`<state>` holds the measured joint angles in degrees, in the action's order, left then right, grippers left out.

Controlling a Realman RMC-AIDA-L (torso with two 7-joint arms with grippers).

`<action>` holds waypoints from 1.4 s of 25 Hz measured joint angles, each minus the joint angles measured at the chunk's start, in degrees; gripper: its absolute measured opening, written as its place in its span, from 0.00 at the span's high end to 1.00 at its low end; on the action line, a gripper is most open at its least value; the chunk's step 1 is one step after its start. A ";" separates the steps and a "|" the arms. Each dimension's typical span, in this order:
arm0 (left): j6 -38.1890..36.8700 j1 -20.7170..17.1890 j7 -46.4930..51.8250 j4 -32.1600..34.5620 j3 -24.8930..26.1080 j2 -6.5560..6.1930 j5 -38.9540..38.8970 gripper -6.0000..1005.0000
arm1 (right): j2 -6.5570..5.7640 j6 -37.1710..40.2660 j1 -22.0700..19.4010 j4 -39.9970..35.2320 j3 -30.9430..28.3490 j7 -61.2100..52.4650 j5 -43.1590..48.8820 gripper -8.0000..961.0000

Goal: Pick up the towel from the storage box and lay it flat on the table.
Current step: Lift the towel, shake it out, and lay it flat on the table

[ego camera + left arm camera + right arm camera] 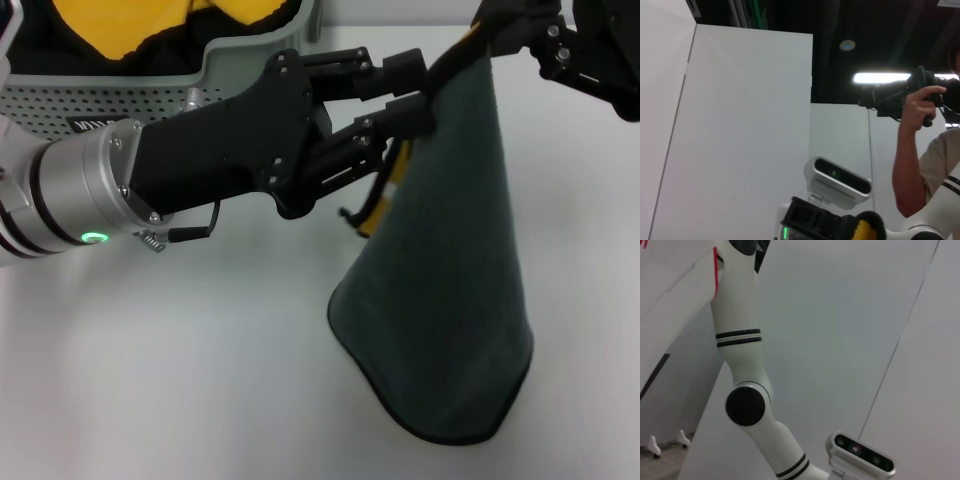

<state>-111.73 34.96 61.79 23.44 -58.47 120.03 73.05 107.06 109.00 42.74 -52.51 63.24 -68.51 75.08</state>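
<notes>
The towel point(450, 270) hangs in the air over the table point(180, 370), dark green face towards me, black edging along its lower hem and a strip of yellow at its left edge. My left gripper point(428, 88) reaches in from the left and is part open at the towel's upper left edge. My right gripper point(535, 35) at the top right is shut on the towel's top corner. The towel's lower hem hangs close to the tabletop. The storage box point(120, 100) stands at the back left, behind my left arm.
The storage box holds another yellow-and-black cloth point(130, 30). The left wrist view shows a person point(925, 150) holding a camera and my right wrist camera point(837, 177); the right wrist view shows my white arm point(745, 365) and white wall panels.
</notes>
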 joint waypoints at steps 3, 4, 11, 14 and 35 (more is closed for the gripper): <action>0.74 -0.02 -0.18 0.00 0.11 0.01 -0.16 0.70 | -0.07 0.50 0.44 -0.04 0.09 -0.02 0.26 0.98; 1.07 0.04 -0.22 0.00 0.06 0.03 -0.16 0.70 | -0.14 0.74 0.58 -0.07 0.08 -0.03 0.27 0.98; 1.55 0.17 -0.27 0.32 -1.79 -0.07 0.33 0.71 | -0.65 -0.83 1.05 -1.58 -0.17 -0.28 0.35 0.98; 1.54 0.13 -0.27 0.52 -2.30 -0.09 0.69 0.71 | -0.68 -1.44 1.14 -1.96 -1.87 -0.32 1.67 0.98; 7.09 -1.59 -3.12 -1.43 -2.35 -0.01 3.85 0.71 | 0.23 -4.26 1.14 -8.38 -6.27 -0.72 4.20 0.98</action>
<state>-104.63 33.36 58.67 22.02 -60.82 120.02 76.90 107.29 104.74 43.87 -60.89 56.97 -69.23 79.28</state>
